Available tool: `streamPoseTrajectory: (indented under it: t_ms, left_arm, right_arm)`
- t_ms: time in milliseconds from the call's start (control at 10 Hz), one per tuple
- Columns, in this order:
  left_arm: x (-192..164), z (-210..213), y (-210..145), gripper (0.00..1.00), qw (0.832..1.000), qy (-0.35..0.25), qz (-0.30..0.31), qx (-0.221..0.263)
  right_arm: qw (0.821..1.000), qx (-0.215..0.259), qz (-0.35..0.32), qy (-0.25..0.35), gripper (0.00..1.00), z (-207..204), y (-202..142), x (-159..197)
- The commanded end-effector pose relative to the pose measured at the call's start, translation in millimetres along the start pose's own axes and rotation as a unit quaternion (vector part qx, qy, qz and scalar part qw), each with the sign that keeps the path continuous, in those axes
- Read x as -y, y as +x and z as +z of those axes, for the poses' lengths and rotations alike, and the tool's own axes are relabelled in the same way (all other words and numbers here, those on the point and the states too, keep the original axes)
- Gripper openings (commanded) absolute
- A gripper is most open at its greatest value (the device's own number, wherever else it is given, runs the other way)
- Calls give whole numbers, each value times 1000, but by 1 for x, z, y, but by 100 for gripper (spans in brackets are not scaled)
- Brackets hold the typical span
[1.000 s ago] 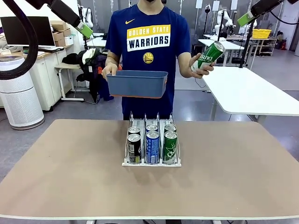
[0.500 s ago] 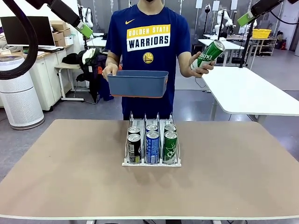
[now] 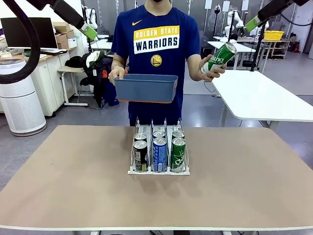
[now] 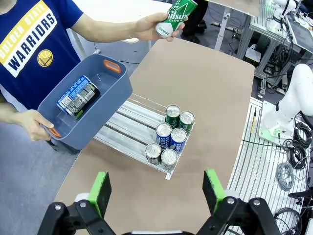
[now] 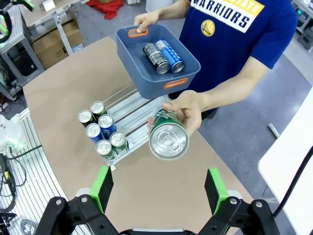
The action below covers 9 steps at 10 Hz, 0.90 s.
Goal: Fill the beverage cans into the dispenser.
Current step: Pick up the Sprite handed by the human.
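Front view: dispenser (image 3: pixel 159 172) at table (image 3: pixel 73 186) centre holds six beverage cans (image 3: pixel 160 147). At 2 o'clock, a person's hand (image 3: pixel 208 69) holds a green can (image 3: pixel 219 57). Judged rigid, thin-walled and slippery; grip mid-body.

Left wrist view: left end effector (image 4: pixel 157 190) spread wide, empty.

Right wrist view: right end effector (image 5: pixel 159 190) spread wide, empty; green can at the centre of the view.

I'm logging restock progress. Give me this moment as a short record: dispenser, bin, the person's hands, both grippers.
dispenser: on the table; six upright cans at its front end, two per lane: dark cans, blue cans, green cans; rear of lanes bare
bin: held in the air by the person, behind the dispenser; a dark can and a blue can lie inside
other hand: holds a tilted green can
left gripper: open, raised, holds nothing
right gripper: open, raised, holds nothing
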State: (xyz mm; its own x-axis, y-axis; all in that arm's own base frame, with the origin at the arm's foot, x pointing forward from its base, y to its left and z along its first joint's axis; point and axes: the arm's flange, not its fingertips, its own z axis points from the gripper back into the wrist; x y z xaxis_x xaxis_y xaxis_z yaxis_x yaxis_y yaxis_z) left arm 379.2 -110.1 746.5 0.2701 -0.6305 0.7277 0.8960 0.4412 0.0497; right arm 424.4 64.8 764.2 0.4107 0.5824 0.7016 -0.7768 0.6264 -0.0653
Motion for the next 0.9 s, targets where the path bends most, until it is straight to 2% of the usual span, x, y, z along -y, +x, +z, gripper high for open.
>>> streamPoseTrajectory:
  t_ms: [0,200,400,800]
  left_arm:
    - [1,1,-1,100,1000,-2,2,-4]
    - [1,1,-1,100,1000,-2,2,-4]
    - [1,1,-1,100,1000,-2,2,-4]
    - [1,1,-1,100,1000,-2,2,-4]
  right_arm:
    - [999,-45,-11,10,100,-10,12,5]
    - [998,-56,-17,12,100,-26,16,13]
    - [996,-69,-19,46,100,-39,17,20]
    - [995,-52,-55,61,100,-61,17,33]
